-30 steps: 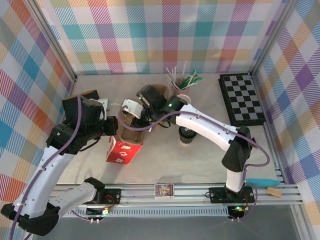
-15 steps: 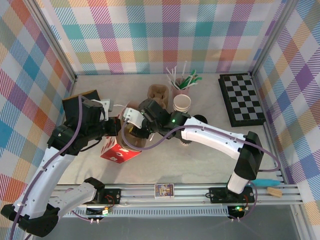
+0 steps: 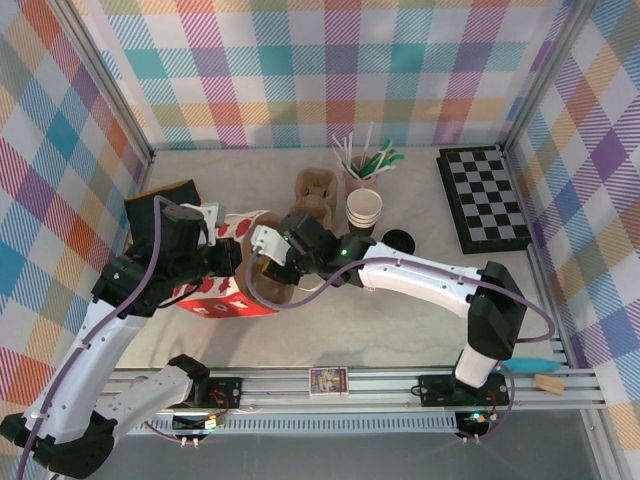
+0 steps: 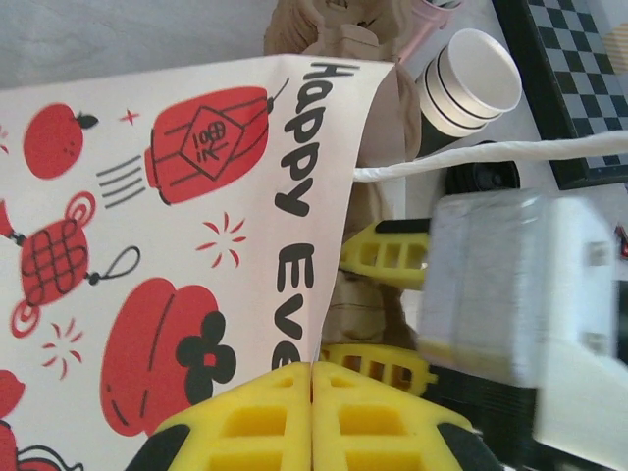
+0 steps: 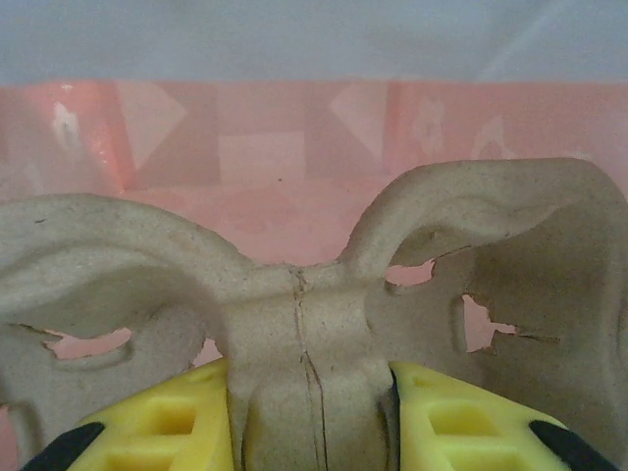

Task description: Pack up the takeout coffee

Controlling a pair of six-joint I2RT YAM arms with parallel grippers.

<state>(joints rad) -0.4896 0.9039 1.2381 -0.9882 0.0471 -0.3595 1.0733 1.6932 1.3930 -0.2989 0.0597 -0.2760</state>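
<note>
Pinched gift bag (image 4: 147,245) rim with left end effector (image 4: 312,368) to hold it open; clamped pulp cup carrier (image 5: 294,285) in right end effector (image 5: 309,412), inside. Left takeout coffee unpacked, visible just behind right arm, mid-bench.

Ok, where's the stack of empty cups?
Top view, back centre: the stack of cups stands just in front of the straw pot, right of the brown cardboard tray.
</note>
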